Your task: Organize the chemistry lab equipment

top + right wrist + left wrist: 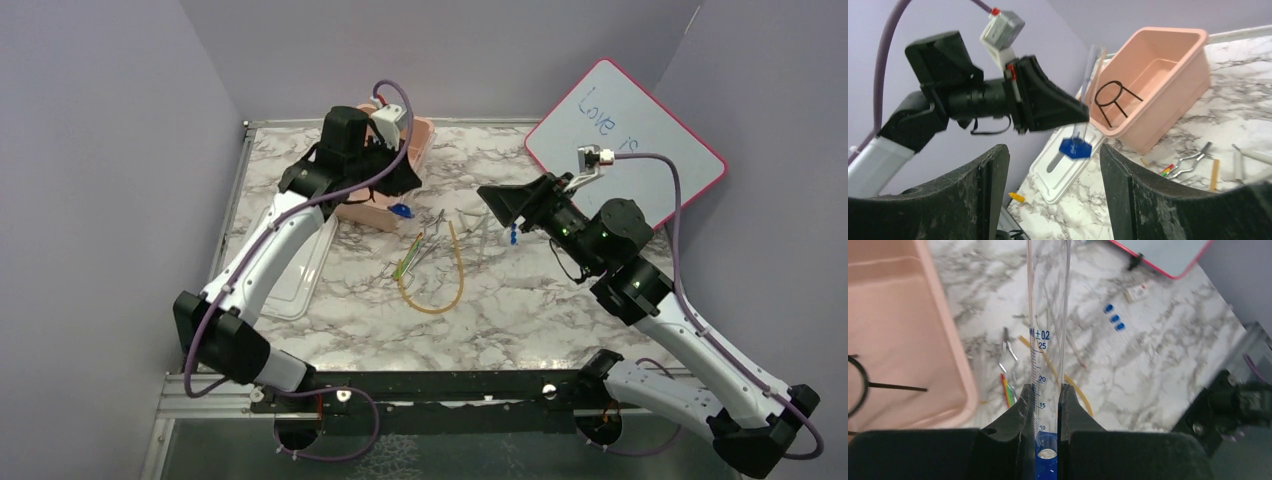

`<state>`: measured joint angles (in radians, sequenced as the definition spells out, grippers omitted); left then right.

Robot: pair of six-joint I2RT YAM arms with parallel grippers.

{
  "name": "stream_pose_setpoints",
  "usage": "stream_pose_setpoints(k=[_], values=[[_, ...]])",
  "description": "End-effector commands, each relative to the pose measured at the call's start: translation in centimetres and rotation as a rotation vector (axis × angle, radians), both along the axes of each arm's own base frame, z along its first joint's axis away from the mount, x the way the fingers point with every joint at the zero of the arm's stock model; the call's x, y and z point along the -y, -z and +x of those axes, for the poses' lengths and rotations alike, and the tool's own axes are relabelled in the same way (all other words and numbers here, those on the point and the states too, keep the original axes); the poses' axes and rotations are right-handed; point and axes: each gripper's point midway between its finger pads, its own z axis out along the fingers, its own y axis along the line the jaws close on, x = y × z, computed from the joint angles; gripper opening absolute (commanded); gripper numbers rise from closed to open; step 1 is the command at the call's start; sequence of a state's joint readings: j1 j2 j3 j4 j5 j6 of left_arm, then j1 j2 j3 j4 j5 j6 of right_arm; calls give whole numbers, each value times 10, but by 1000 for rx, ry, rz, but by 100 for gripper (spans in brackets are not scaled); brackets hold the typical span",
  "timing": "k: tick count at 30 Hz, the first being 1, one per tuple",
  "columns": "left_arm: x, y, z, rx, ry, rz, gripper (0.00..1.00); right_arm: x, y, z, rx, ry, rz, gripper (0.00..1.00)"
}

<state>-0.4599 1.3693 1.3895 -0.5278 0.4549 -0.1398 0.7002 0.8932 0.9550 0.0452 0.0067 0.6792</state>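
Left wrist view: left gripper (1047,396) pinching graduated cylinder (1049,315) just above blue base, long axis pointing 12 o'clock. Pink tub (950,355) lying at 9 o'clock, just beside, so left arm nearer. Right gripper (1050,150) sitting spread wide, holding nothing.

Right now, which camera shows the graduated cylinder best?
Left wrist: the graduated cylinder fills the middle, scale readable, clamped in the left end effector. Right wrist shows it whole but faint. Top view shows only its blue base.
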Motion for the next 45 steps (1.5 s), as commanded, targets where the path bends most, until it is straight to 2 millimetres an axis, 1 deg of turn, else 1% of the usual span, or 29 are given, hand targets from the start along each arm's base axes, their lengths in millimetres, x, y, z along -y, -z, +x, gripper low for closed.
stream_pose_setpoints(k=[1, 3, 6, 8, 10, 11, 14, 16, 19, 22, 24, 28, 31, 34, 37, 40, 45], values=[[-34, 8, 67, 5, -190, 174, 0, 18, 35, 5, -70, 90, -75, 70], [-51, 7, 94, 10, -244, 236, 0, 18, 44, 2, -93, 84, -84, 70], [-57, 12, 124, -11, -222, 232, 0, 18, 55, -5, -108, 59, -97, 69], [-59, 31, 141, -20, -195, 282, 0, 18, 64, -7, -108, 51, -95, 69], [-59, 53, 152, -54, -174, 324, 0, 19, 70, -9, -114, 51, -92, 69], [-57, 76, 173, -100, -178, 345, 0, 22, 74, -11, -112, 54, -102, 69], [-56, 92, 190, -104, -179, 373, 0, 25, 75, -10, -104, 65, -117, 69], [-60, 108, 201, -118, -204, 412, 0, 26, 77, -11, -107, 66, -127, 69], [-58, 138, 202, -189, -197, 426, 0, 26, 80, -10, -111, 67, -132, 69], [-54, 168, 191, -282, -180, 415, 0, 25, 84, -10, -118, 64, -134, 69], [-49, 182, 184, -320, -159, 405, 0, 23, 87, -9, -125, 61, -138, 69], [-49, 200, 183, -345, -171, 431, 0, 20, 90, -9, -136, 49, -140, 69], [-52, 205, 185, -346, -191, 443, 5, 19, 93, -10, -147, 46, -137, 68], [-54, 209, 187, -352, -203, 451, 14, 20, 95, -10, -154, 47, -133, 68], [-52, 206, 186, -353, -204, 440, 21, 20, 93, -10, -153, 48, -132, 68], [-50, 192, 189, -330, -213, 421, 28, 20, 93, -11, -156, 46, -134, 68], [-50, 150, 194, -252, -242, 387, 33, 20, 94, -12, -160, 40, -133, 68]])
